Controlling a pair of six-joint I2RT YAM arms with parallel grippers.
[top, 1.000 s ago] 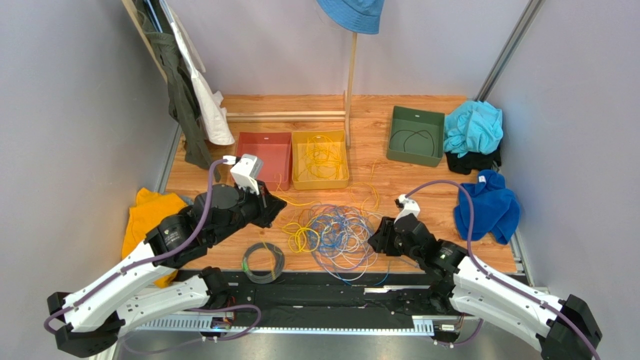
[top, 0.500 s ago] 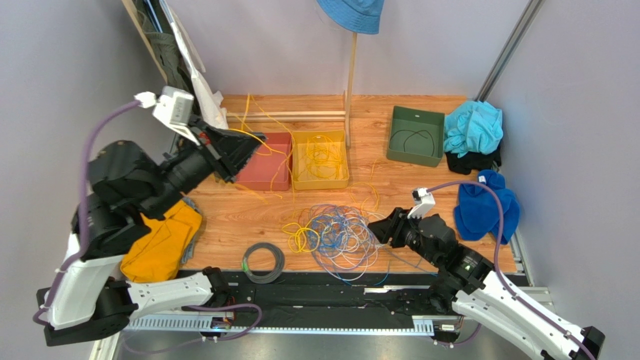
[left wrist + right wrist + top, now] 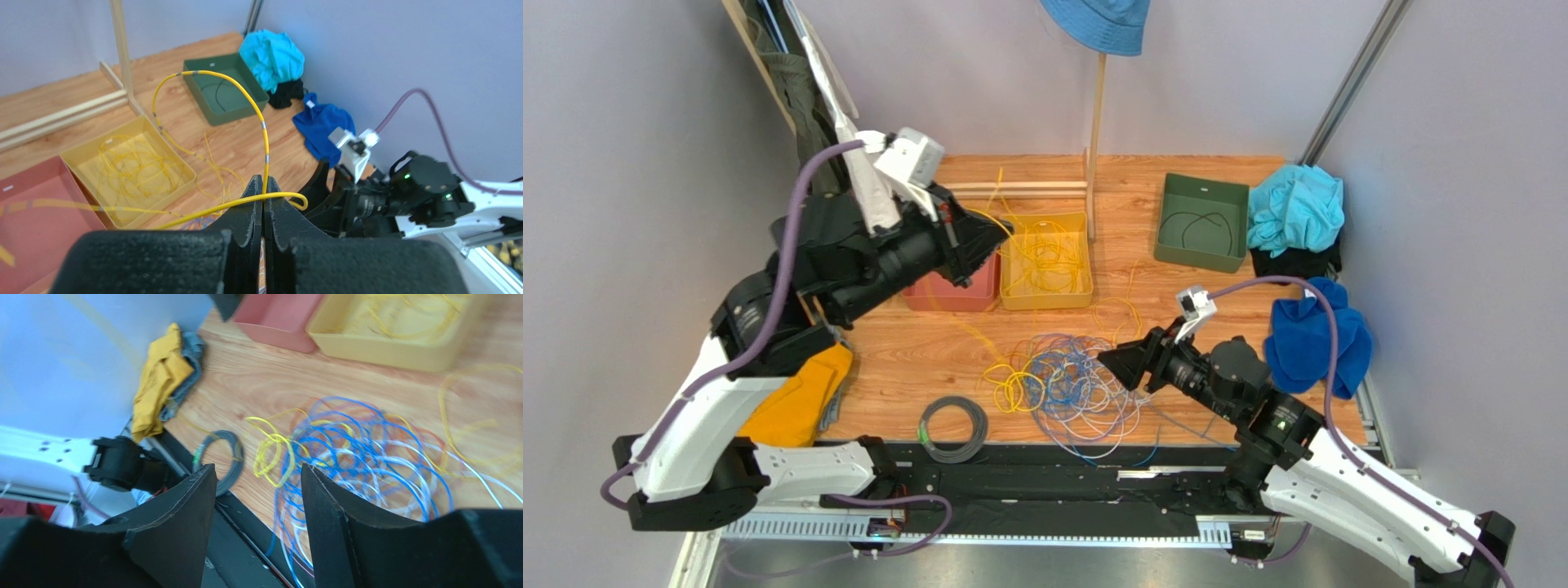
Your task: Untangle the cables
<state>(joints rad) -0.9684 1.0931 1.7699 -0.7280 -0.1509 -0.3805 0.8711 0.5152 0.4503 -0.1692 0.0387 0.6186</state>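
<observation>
A tangle of thin blue, yellow and pale cables (image 3: 1069, 380) lies on the wooden table near the front middle; it also shows in the right wrist view (image 3: 362, 453). My left gripper (image 3: 992, 237) is raised above the red bin and is shut on a yellow cable (image 3: 264, 131) that loops up and trails down towards the table. My right gripper (image 3: 1116, 365) is open and empty, hovering just right of the tangle (image 3: 258, 471). The yellow bin (image 3: 1046, 260) holds several loose yellow cables.
A red bin (image 3: 946, 289) stands left of the yellow bin; a green bin (image 3: 1201, 221) with a dark cable at back right. A dark grey coil (image 3: 952, 428) lies at front left. Blue (image 3: 1318, 337), turquoise (image 3: 1293, 206) and yellow (image 3: 795, 398) cloths lie at the sides. A wooden post (image 3: 1095, 123) stands behind.
My left arm has risen to above the red bin, carrying the yellow cable. My right gripper has moved a little left towards the tangle.
</observation>
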